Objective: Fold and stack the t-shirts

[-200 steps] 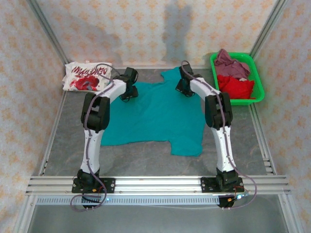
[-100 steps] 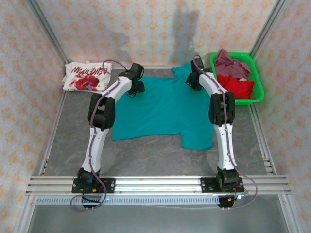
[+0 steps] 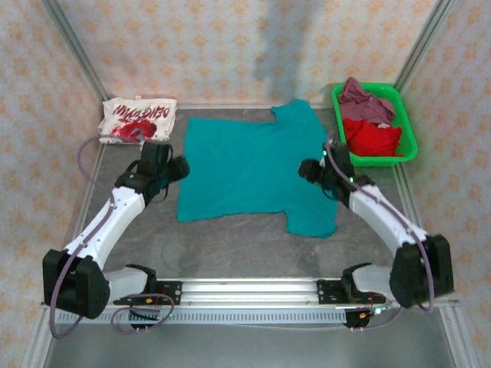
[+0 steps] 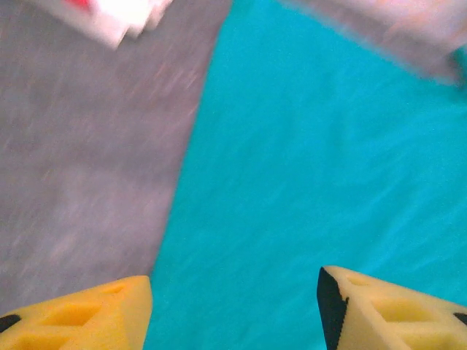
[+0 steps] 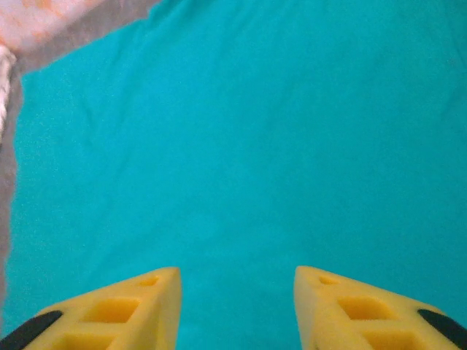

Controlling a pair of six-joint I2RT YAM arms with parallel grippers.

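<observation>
While both arms reach inward from the near rail, the teal soft-cloth t-shirt (image 3: pixel 257 172) lies spread flat at centre of the grey table top (image 3: pixel 230 245), collar end toward the right, hem toward the left, one sleeve pointing near-right.

Left gripper (image 3: pixel 181 167): sits at the shirt's left edge, approx. mid-length. Wrist view shows the yellow fingers (image 4: pixel 87 313) set wide apart with nothing between them; the left gripper (image 4: pixel 233 306) is over the boundary where teal cloth (image 4: pixel 314 168) meets bare table (image 4: pixel 87 160). No hold on fabric. Wrist pic is blurred.

Right gripper (image 3: pixel 304 170): over the shirt's right side, just inside the right edge. Wrist view shows the right gripper (image 5: pixel 237 292) with yellow fingers (image 5: pixel 109 313) parted, gap moderate, empty; teal cloth (image 5: pixel 241 146) beneath, smooth w/ faint creases. The tips do not touch the cloth.

Other items:
- White t-shirt w/ red print (image 3: pixel 138 120): folded, far-left corner of table, well apart from the teal one. A corner of it shows at top of the left wrist view (image 4: pixel 124 14).
- Green plastic basket (image 3: pixel 383 161): far right, beside the teal shirt's far-right sleeve.
- Mauve t-shirt (image 3: pixel 360 100): bunched in basket, far portion.
- Red t-shirt (image 3: pixel 372 138): bunched in basket, near portion, touching the mauve one.
</observation>
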